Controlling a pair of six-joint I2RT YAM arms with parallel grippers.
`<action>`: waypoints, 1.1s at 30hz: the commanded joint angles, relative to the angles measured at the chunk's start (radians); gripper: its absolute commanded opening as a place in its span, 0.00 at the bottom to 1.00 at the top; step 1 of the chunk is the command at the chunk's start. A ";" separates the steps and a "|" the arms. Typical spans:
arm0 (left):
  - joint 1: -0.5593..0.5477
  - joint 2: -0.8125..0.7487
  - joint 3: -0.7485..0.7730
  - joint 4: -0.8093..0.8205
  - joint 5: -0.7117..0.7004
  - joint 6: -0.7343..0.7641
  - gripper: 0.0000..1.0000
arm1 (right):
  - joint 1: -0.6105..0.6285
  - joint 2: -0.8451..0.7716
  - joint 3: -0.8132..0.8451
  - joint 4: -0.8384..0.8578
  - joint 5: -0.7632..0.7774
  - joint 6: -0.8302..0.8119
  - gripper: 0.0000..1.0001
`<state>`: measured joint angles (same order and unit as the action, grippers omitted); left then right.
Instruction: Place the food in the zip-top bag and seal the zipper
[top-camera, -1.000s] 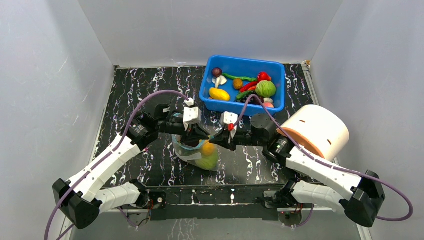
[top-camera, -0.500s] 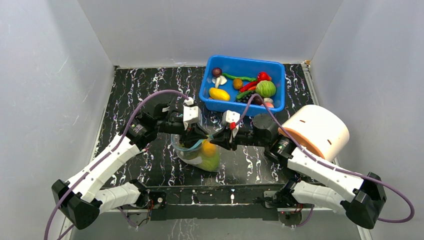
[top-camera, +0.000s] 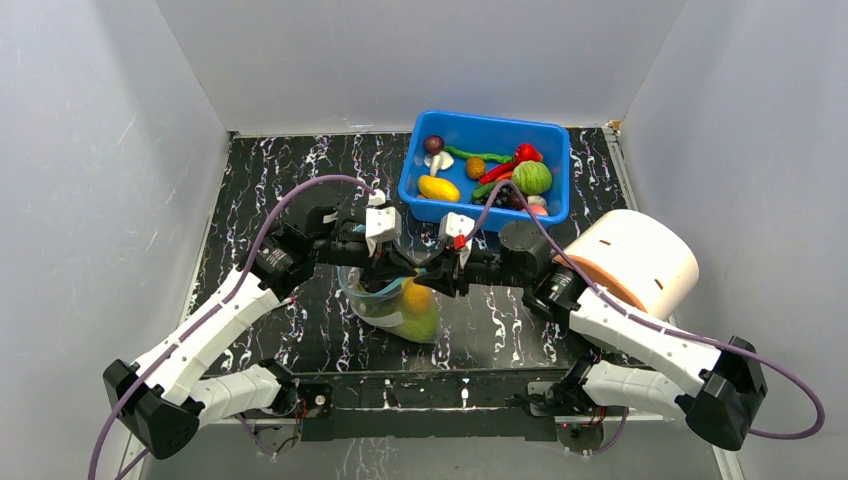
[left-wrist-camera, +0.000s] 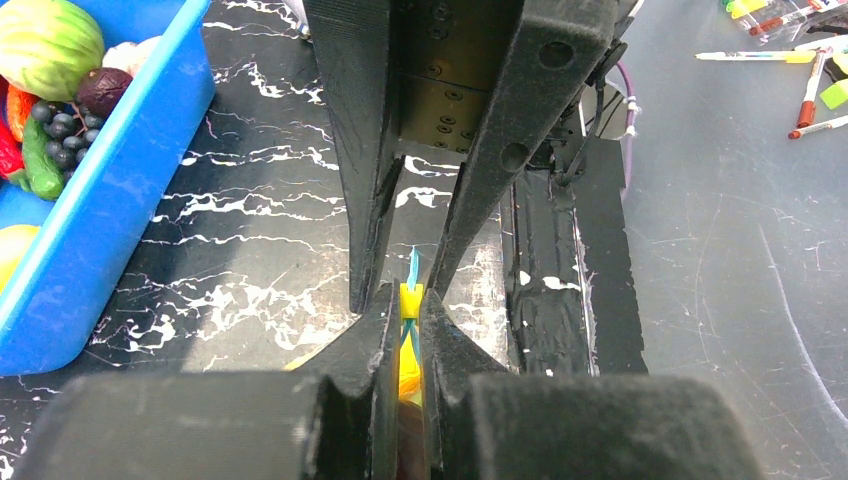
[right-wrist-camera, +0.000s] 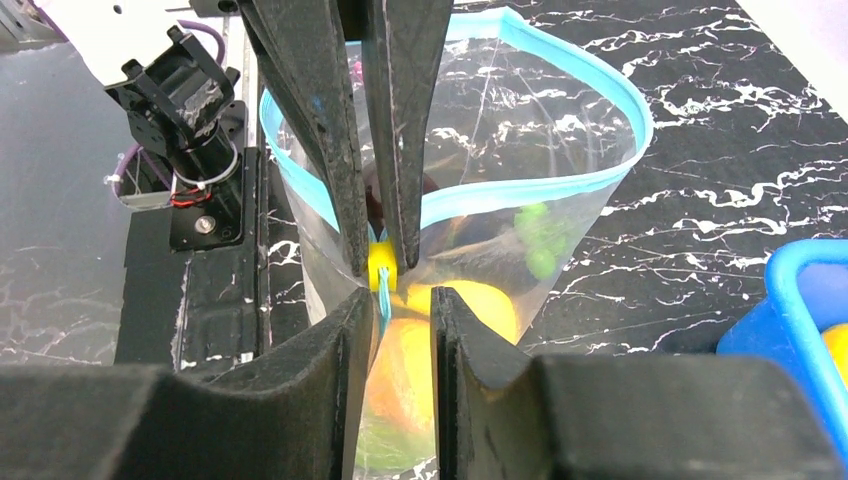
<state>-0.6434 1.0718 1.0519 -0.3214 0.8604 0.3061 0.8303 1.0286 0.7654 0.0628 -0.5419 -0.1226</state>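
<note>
The clear zip-top bag (top-camera: 372, 300) stands between my two grippers with its mouth gaping. Yellow, orange and green food (top-camera: 418, 312) lies inside it, seen through the plastic (right-wrist-camera: 470, 305). The teal zipper (right-wrist-camera: 520, 193) loops around the open mouth. My left gripper (left-wrist-camera: 411, 300) is shut on the zipper at its yellow slider (right-wrist-camera: 381, 265). My right gripper (right-wrist-camera: 392, 300) faces it, jaws parted, with the zipper's end lying against one finger but not pinched. From above, the left gripper (top-camera: 406, 268) and right gripper (top-camera: 430, 278) nearly touch over the bag.
A blue bin (top-camera: 480, 212) with more toy food, including a green watermelon (top-camera: 532, 178), sits behind the grippers and shows in the left wrist view (left-wrist-camera: 110, 210). A white and orange cylinder (top-camera: 640, 260) stands at the right beside the right arm.
My right gripper has parted its jaws and let go of the zipper end. Both grippers rose slightly.
</note>
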 joint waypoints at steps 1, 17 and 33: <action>0.003 -0.021 0.023 0.030 0.043 -0.011 0.00 | -0.001 0.011 0.073 0.049 -0.004 0.016 0.21; 0.003 -0.041 0.071 -0.124 -0.077 0.025 0.00 | -0.001 -0.084 -0.001 0.107 0.025 0.025 0.00; 0.004 -0.075 0.067 -0.157 -0.095 0.034 0.00 | -0.001 -0.100 -0.014 0.097 0.012 0.025 0.00</action>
<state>-0.6453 1.0321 1.0962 -0.4522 0.7555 0.3332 0.8333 0.9466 0.7380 0.0917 -0.5224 -0.1024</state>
